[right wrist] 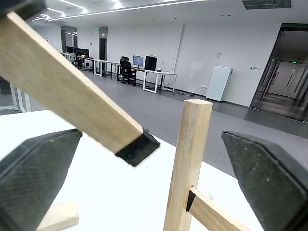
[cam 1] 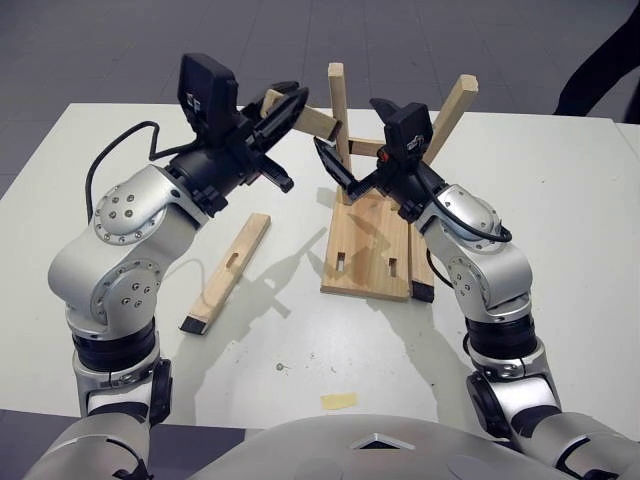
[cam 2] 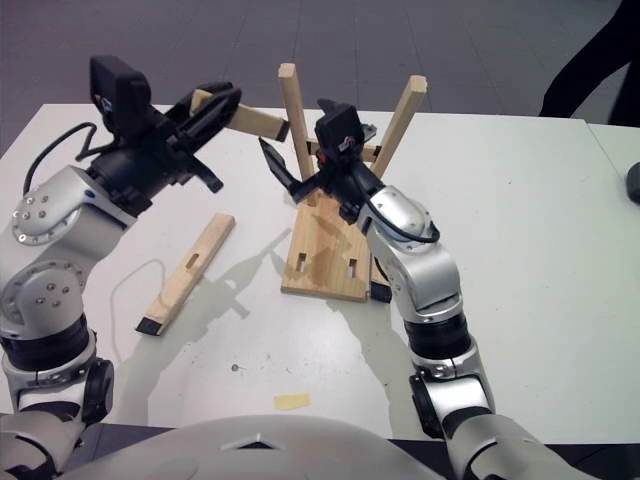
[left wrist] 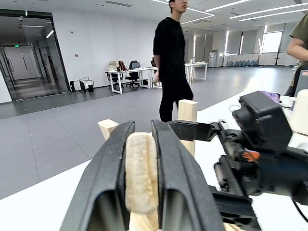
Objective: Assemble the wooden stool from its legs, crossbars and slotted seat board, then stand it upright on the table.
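The seat board point(cam 1: 365, 245) and the crossbar point(left wrist: 141, 183) in the left claw point(left wrist: 143, 132) were pale, bare, matt wood (the crossbar's end grain looked rough). The right claw point(right wrist: 154, 183) had black, finely textured pads point(right wrist: 36, 168); the tabletop point(cam 1: 560, 200) was smooth matt white.

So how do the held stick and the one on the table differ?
The held crossbar hangs in the air, clamped by the left gripper; the loose leg lies flat on the table. The held crossbar's end is by the upright legs; the loose leg lies apart. Both: pale wood, black end cap.
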`<state>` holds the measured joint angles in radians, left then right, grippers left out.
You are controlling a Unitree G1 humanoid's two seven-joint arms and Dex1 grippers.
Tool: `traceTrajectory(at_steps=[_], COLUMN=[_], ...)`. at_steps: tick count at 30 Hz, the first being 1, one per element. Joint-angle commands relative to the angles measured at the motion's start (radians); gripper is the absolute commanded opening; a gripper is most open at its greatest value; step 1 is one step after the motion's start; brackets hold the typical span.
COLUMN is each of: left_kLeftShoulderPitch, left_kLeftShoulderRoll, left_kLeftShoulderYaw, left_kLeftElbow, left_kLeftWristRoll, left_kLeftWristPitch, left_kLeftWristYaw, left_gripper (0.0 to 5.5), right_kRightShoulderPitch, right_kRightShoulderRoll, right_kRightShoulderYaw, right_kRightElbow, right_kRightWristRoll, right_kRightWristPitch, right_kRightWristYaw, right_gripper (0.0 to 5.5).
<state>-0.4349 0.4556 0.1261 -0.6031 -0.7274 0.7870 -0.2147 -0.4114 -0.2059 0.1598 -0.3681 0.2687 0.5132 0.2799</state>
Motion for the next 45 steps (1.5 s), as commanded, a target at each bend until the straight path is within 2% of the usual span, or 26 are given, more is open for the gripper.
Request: traceTrajectory(at_steps=[1, 7, 9, 13, 20, 34, 45], left_kLeftShoulderPitch=[-0.038, 0.100, 0.182, 0.360, 0.462, 0.420, 0.342], left_kLeftShoulderRoll=[0.050, 0.231, 0.250, 0.308, 0.365, 0.394, 0.436], left_kLeftShoulderYaw=[0.059, 0.225, 0.291, 0.333, 0.297, 0.182, -0.045], left_kLeftElbow=[0.053, 0.115, 0.121, 0.097, 0.110, 0.197, 0.258], left_kLeftWristRoll=[0.038, 0.004, -0.061, -0.132, -0.089, 0.047, 0.199], left_kLeftWristPitch=[-0.014, 0.020, 0.070, 0.167, 0.195, 0.188, 0.091], left_kLeftWristYaw=[-0.009, -0.190, -0.238, -0.328, -0.359, -0.328, -0.415], left_gripper=[0.42, 0.42, 0.42, 0.42, 0.42, 0.42, 0.42], right_kRightShoulderPitch=[0.062, 0.184, 0.233, 0.322, 0.414, 0.463, 0.438], right_kRightShoulderRoll=[-0.012, -0.064, -0.073, -0.089, -0.074, -0.031, -0.010], right_kRightShoulderYaw=[-0.022, -0.120, -0.153, -0.191, -0.214, -0.201, -0.200], right_kRightElbow=[-0.048, -0.138, -0.167, -0.221, -0.273, -0.294, -0.283], right_kRightWristRoll=[0.004, 0.031, 0.034, 0.045, 0.016, -0.014, -0.038], right_kRightWristPitch=[-0.004, 0.019, 0.027, 0.054, 0.062, 0.042, 0.023], right_kRightWristYaw=[0.012, 0.025, 0.015, 0.006, -0.052, -0.116, -0.149], right_gripper=[5.40, 5.40, 5.40, 5.40, 5.40, 5.40, 5.40])
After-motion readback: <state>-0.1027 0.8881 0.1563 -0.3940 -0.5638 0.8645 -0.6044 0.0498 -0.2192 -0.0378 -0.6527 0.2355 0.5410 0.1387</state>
